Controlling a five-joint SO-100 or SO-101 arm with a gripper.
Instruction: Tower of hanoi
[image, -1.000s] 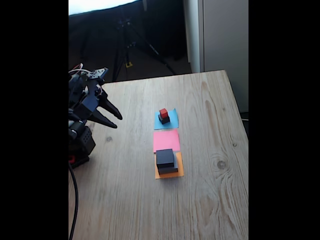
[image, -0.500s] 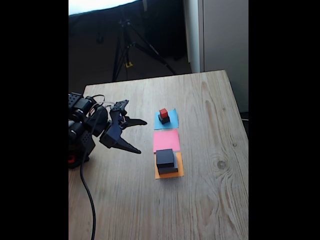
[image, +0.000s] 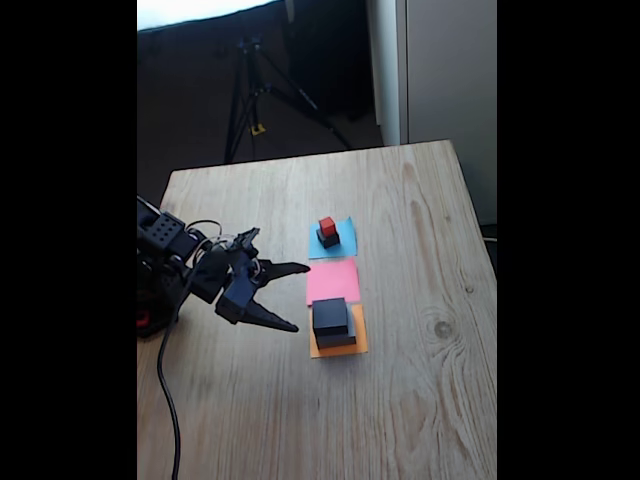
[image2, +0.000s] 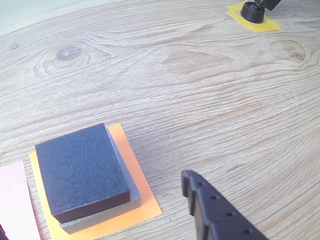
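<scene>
In the fixed view the tiny red cube (image: 327, 224) sits on the small black cube (image: 328, 239), which stands on a blue paper square (image: 343, 243). The medium black block (image: 330, 315) lies on the flat grey block (image: 340, 340) over an orange paper square (image: 342, 349). My gripper (image: 300, 297) hangs open just left of that stack, holding nothing. The wrist view shows the black block (image2: 80, 172) on the grey block (image2: 131, 187) and the orange paper (image2: 145, 202), with one finger (image2: 215, 215) to its right.
A pink paper square (image: 332, 281) lies between the blue and orange ones, and its edge appears as pink paper (image2: 15, 200) in the wrist view. A black foot on yellow tape (image2: 252, 12) stands far off there. A tripod (image: 255, 90) stands behind the table (image: 420, 400).
The open gripper has swung from the table's left edge rightward and lower, and is now close beside the stack on the orange paper. The blocks have not moved.
</scene>
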